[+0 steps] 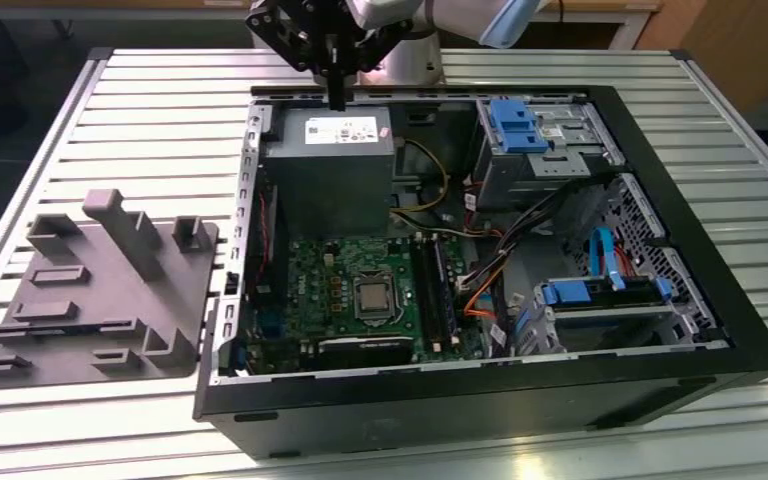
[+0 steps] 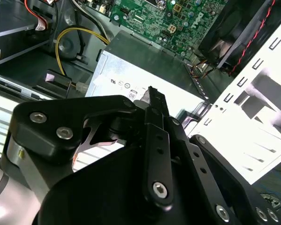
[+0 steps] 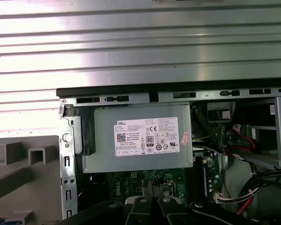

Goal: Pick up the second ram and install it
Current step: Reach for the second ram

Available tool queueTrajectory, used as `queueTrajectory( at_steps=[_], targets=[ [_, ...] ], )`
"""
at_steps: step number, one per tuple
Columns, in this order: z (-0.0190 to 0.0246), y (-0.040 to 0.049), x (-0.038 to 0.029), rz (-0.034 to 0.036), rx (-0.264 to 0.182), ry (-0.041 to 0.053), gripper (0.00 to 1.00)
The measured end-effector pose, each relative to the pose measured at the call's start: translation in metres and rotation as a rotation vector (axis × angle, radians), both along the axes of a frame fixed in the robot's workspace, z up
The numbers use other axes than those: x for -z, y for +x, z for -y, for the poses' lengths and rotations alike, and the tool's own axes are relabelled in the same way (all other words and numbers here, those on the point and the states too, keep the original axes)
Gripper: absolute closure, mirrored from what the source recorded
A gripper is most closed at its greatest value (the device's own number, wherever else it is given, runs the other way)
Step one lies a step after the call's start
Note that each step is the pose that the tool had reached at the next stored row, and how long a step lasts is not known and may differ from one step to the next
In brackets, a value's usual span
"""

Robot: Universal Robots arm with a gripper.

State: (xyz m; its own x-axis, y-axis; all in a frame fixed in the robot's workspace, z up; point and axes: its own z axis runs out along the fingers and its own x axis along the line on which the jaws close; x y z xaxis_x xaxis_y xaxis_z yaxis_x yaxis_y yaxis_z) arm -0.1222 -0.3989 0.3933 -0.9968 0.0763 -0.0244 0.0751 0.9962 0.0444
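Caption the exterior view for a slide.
End effector hovers over the power supply of an open computer case, grey holder tray at the exterior view's left.

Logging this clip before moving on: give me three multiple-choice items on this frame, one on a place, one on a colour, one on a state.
1. The gripper hangs over: A the grey tray; B the power supply; C the processor.
2. The drive brackets are: A blue; B yellow; C white.
3. The computer case lies: A shut; B half covered; C open, motherboard exposed.

Key: B, its fingertips sit above the silver box; A, plain in the exterior view; C, the board shows from above.
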Motion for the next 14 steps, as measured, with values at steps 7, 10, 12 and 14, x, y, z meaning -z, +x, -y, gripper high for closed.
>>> queueTrajectory(
  at_steps=[7,10,12,14],
  targets=[
    [0.0000,-0.0016,0.0000,0.0000,0.000,0.0000,0.89],
    [0.0000,-0.0029,0.0000,0.0000,0.000,0.0000,0.89],
    [0.0000,-0.0039,0.0000,0.0000,0.000,0.0000,0.89],
    [0.0000,-0.0049,0.0000,0.0000,0.000,0.0000,0.89]
  ],
)
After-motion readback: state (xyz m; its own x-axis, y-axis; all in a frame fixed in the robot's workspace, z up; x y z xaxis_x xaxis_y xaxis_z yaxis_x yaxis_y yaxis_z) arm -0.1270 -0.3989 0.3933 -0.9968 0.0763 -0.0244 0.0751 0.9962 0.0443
